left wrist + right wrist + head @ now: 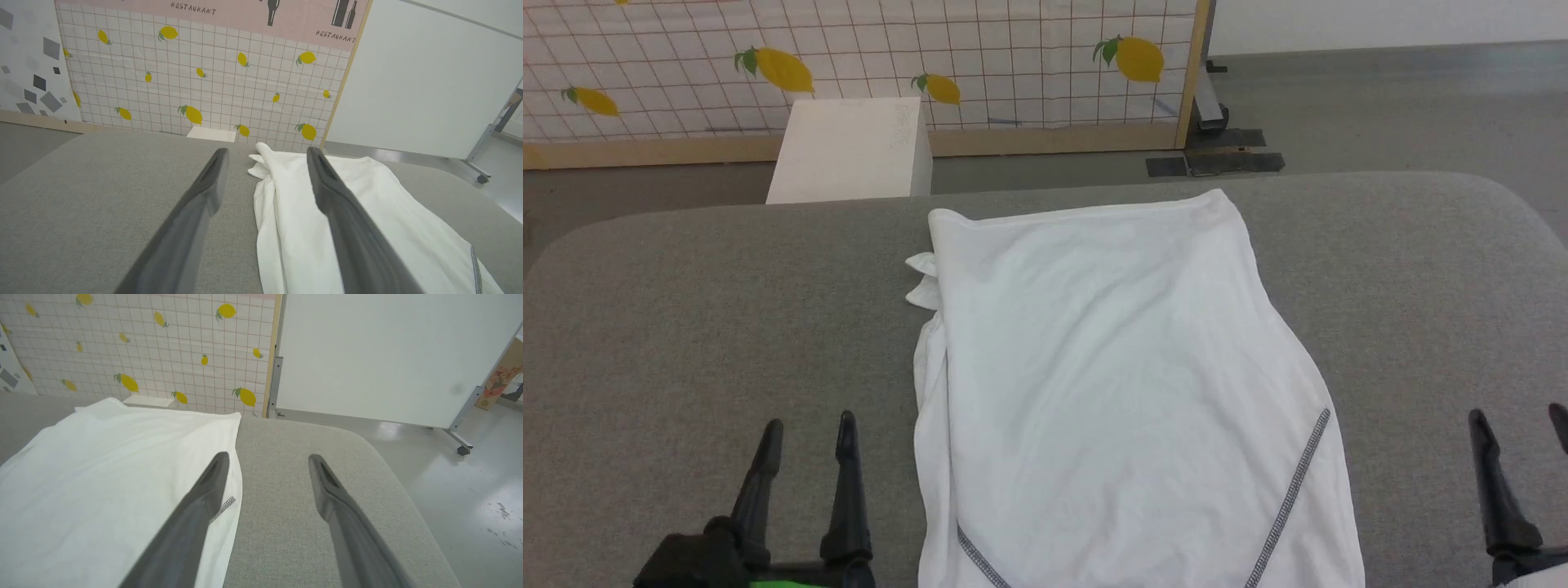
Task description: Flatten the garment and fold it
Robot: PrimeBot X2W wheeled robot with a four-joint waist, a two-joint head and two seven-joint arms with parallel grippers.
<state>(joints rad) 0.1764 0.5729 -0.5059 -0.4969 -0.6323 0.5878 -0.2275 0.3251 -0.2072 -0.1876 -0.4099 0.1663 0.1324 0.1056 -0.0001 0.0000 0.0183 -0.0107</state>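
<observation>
White garment (pixel 1111 367) lay mid grey padded table (pixel 686 327), mostly flat, left edge bunched. Left gripper (pixel 809 421) and right gripper (pixel 1517 413) flanked it, both spread wide, empty. Judged between folds; next move needs a fresh two-sided pinch on the cloth edges.

There was one white shirt (pixel 1111 367), one grey table (pixel 686 327), one white box (pixel 849 151), one lemon-print screen (pixel 1013 82) and two grippers: left gripper (pixel 810 421), right gripper (pixel 1517 412).

Bright, even light, we note; fingers (pixel 192 526) of our right pincer (pixel 267 457) blur close-up; floor (pixel 490 498) right of it glares.
</observation>
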